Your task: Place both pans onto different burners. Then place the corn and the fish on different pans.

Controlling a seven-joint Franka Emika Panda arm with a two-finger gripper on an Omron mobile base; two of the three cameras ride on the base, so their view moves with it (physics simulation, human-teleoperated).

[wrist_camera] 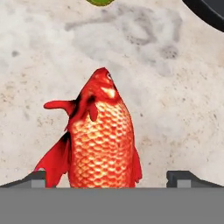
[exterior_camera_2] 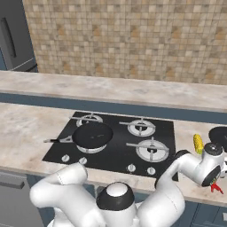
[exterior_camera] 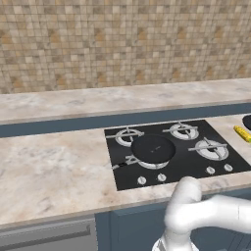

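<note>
Pincer (wrist_camera: 112, 179) hangs open over the fish (wrist_camera: 99, 138), which lies flat on the marble bench (wrist_camera: 39, 57) between its spread tips, looking small, light, stiff and slick-scaled, so squeezing across the thick mid-body seems safest.

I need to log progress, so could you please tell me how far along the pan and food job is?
Done: one pan sits on a front burner. In hand: the pincer is open, its tips either side of the fish lying on the counter. Left: the second pan is off the cooktop, beside the corn, and neither food is on a pan.
</note>
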